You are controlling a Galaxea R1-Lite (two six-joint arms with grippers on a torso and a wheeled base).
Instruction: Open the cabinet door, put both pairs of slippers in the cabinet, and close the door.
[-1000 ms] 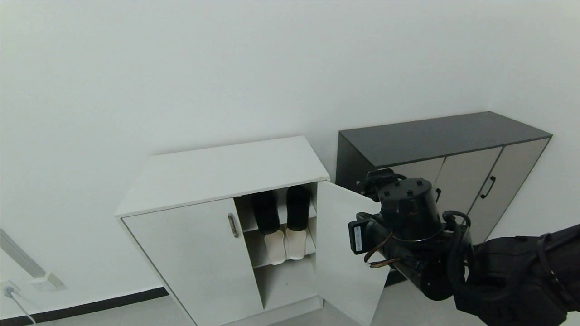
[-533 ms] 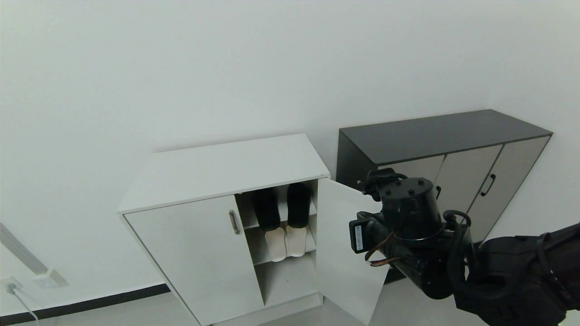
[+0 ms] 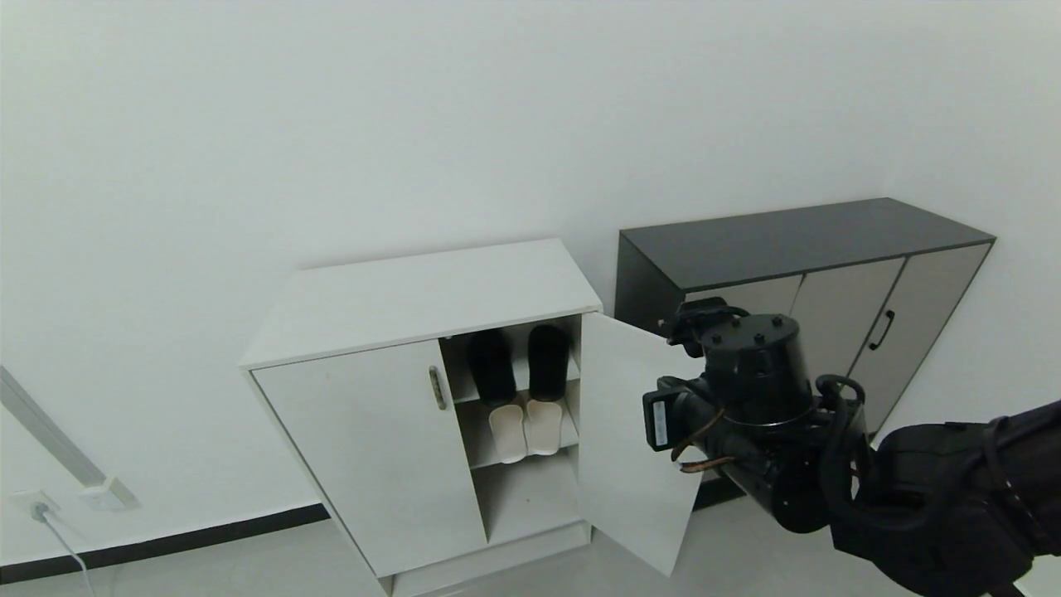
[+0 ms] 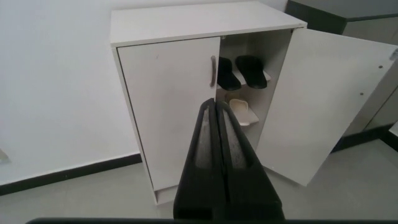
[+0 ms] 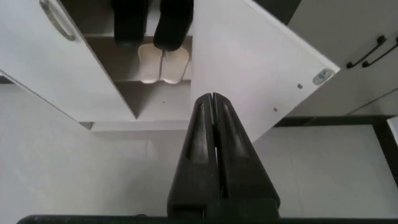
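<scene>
The white cabinet (image 3: pixel 414 298) stands against the wall with its left door (image 3: pixel 373 456) closed and its right door (image 3: pixel 630 431) swung open. Inside, a black pair of slippers (image 3: pixel 518 361) lies on the upper shelf and a white pair (image 3: pixel 524 427) on the shelf below; both pairs also show as black slippers (image 4: pixel 242 68) and white slippers (image 5: pixel 163 62). My right gripper (image 5: pixel 213 98) is shut and empty, held just outside the open door (image 5: pixel 261 68). My left gripper (image 4: pixel 216 104) is shut and empty, some way in front of the closed left door (image 4: pixel 168 106).
A dark cabinet (image 3: pixel 796 240) with grey doors stands right of the white one, close behind the open door. A wall socket with a cable (image 3: pixel 33 503) and a slanted cable duct (image 3: pixel 50 431) are at the lower left. Grey floor (image 3: pixel 249 572) lies before the cabinets.
The whole head view has shifted, so the camera has moved. The door's angle, the slippers and my right arm look unchanged relative to one another.
</scene>
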